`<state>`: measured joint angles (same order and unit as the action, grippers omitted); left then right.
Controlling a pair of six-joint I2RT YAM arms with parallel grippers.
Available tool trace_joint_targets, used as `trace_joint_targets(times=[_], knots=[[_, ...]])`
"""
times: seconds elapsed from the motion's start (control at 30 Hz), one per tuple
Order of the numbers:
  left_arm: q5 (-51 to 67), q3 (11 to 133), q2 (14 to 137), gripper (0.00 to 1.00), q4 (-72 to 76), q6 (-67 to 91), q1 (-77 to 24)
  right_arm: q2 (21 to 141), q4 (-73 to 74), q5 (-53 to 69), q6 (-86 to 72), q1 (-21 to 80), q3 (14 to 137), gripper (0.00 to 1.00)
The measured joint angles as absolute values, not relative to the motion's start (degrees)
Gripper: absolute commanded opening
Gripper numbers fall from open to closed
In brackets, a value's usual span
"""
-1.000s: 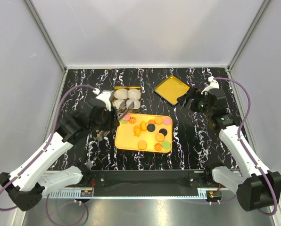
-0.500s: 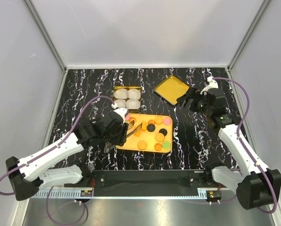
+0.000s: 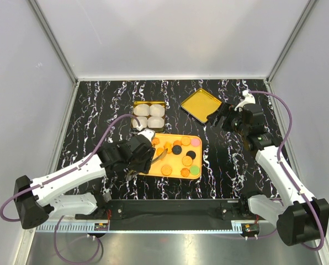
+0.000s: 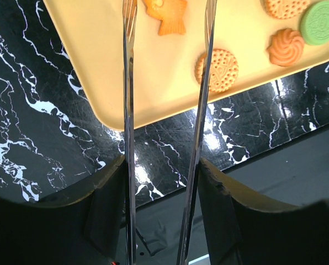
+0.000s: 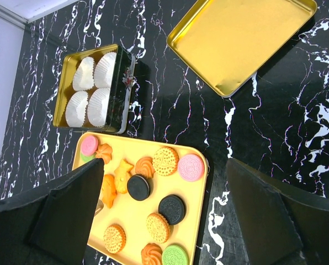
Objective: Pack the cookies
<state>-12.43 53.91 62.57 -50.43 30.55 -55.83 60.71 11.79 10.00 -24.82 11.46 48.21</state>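
Surface: black table (image 3: 219, 171) with white veining, closed in by pale walls; both arm bases sit at its near edge.
Tray: yellow tray (image 5: 197, 190) lies at mid-table, just in front of the tin.
Cookies: all the cookies (image 5: 138, 187) lie loose on the tray, none in the tin; they are tan, dark, pink and green.
Tin: gold tin (image 5: 123, 88) holds four white paper cups (image 5: 84, 74), two by two, each empty.
Lid: gold lid (image 5: 247, 38) lies open side up, to the right of the tin and apart from it.
Left gripper: the left gripper (image 4: 163, 165) hangs over the tray's near left part, fingers spread. Two long metal prongs (image 4: 128, 83) run along their inner faces. The prongs stand apart with nothing pinched between them.
Right gripper: the right gripper (image 3: 221, 117) hovers beside the lid's near edge, fingers wide apart and empty.
Top view only: shows both arms at once, the left one reaching across to the tray.
Left wrist view only: shows the tray's near edge close up. A fish-shaped cookie (image 4: 167, 14) lies between the prong lines and a patterned round cookie (image 4: 216, 70) just outside the right prong. Whether the prong tips touch anything is cut off.
Right wrist view only: shows tin, lid and tray together, with a pink cookie (image 5: 89, 144) resting on a green one at the tray's far left corner.
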Motion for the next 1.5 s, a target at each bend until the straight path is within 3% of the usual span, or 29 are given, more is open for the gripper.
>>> trace_joint_targets(times=[0.73,1.2,1.5], knots=[[-12.73,51.22,68.29,0.56,-46.24,30.48,-55.86,59.42,11.86,9.98,-24.29,11.46,47.86,1.00],[-13.17,51.16,68.53,0.41,-45.34,30.15,-55.86,59.42,11.86,10.00,-24.21,11.46,47.66,1.00],[-13.41,52.45,68.10,0.41,-47.18,29.89,-55.86,59.35,11.86,9.98,-24.21,11.46,47.64,1.00]])
